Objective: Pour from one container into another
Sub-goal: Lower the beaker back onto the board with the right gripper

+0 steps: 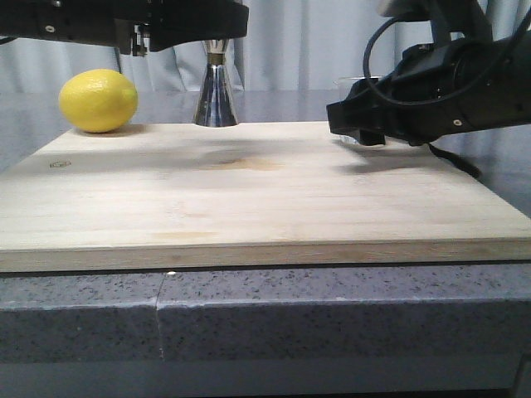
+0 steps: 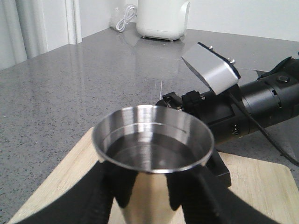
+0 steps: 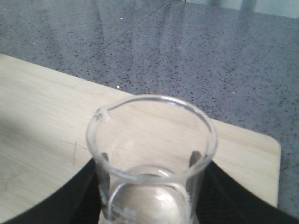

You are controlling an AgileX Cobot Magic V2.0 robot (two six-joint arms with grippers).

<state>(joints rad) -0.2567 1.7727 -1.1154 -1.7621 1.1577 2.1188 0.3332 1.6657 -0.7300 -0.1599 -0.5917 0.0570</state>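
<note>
The steel jigger (image 1: 216,93) is held upright in the air above the wooden board, its gold band just under my left gripper (image 1: 207,35). In the left wrist view its open cup (image 2: 153,140) holds clear liquid, and my left gripper (image 2: 152,189) is shut on the body below the rim. The clear glass beaker (image 3: 152,154) stands upright with its pour lip at one side and looks nearly empty. My right gripper (image 3: 152,196) is shut on its walls. From the front only a glimpse of the beaker (image 1: 355,83) shows behind the right gripper (image 1: 355,126), at the board's back right.
A yellow lemon (image 1: 98,100) lies at the back left of the wooden board (image 1: 249,207), which rests on a grey speckled counter (image 1: 332,307). A white appliance (image 2: 163,18) stands far off on the counter. The right arm (image 2: 252,105) lies close beside the jigger.
</note>
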